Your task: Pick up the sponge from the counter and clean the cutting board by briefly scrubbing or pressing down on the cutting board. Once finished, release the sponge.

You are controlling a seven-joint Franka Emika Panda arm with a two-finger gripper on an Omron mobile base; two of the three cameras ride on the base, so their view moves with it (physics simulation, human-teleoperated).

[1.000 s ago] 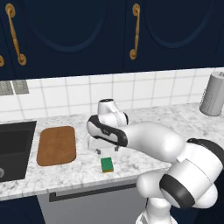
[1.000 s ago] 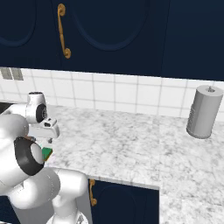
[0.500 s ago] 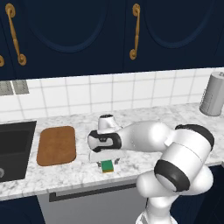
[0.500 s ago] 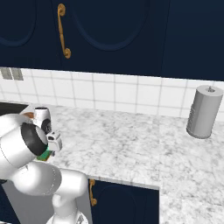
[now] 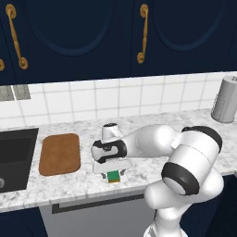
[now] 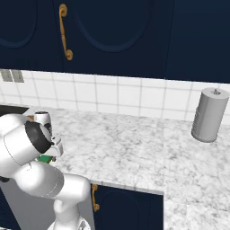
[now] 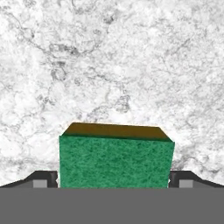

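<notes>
Over the preceding second I had brought the arm down from a raised pose until the end effector (image 5: pixel 112 170) sat directly over the sponge (image 5: pixel 113 176), low against the desk (image 5: pixel 69 185). In the left base view the hand now covered only the back edge of the sponge, leaving most of its green top and orange front showing near the front edge of the desk. The sponge itself had not shifted across that interval.

In the hand view the sponge (image 7: pixel 114 158) lay between the two fingertips (image 7: pixel 43 179), one on each side of it. The fingers stood spread, close to the sponge's flanks; I could not confirm contact on either side. The sponge rested flat on the marble.

The cutting board (image 5: pixel 60 153) lay to the left, well apart from the sponge and just beside the sink (image 5: pixel 14 155). It was bare and untouched.

My judgement: the approach was complete and the grasp was not yet made. Closing, lifting and carrying leftward to the board remained.
</notes>
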